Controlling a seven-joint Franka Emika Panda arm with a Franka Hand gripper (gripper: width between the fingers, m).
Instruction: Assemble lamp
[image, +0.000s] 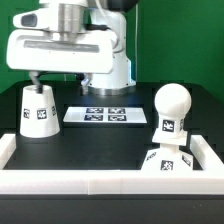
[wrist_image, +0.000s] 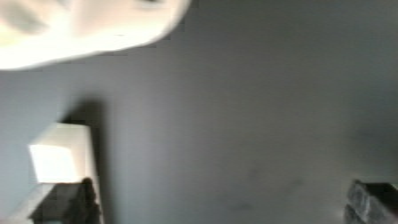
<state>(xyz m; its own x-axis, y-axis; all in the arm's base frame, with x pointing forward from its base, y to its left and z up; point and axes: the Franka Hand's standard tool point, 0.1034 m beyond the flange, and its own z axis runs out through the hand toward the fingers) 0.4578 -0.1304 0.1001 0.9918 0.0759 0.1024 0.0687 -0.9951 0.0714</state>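
Note:
The white cone shade (image: 40, 110) stands upright at the exterior view's left. The round bulb (image: 171, 108) stands upright at the right, just behind the square base (image: 165, 162), which stands upright in the front right corner. My gripper (image: 57, 80) hangs above the table beside the shade's top, one dark finger (image: 33, 79) just over it. In the wrist view the gripper (wrist_image: 217, 205) is open: its fingertips (wrist_image: 64, 202) sit far apart, with only bare dark table between them. A blurred bright white shape (wrist_image: 80, 30) fills one corner; I cannot tell what it is.
The marker board (image: 100, 115) lies flat at the back centre. A low white wall (image: 60, 180) runs along the table's front and sides. The arm's white base (image: 108, 65) stands behind the board. A small white block (wrist_image: 59, 150) shows in the wrist view, unidentified.

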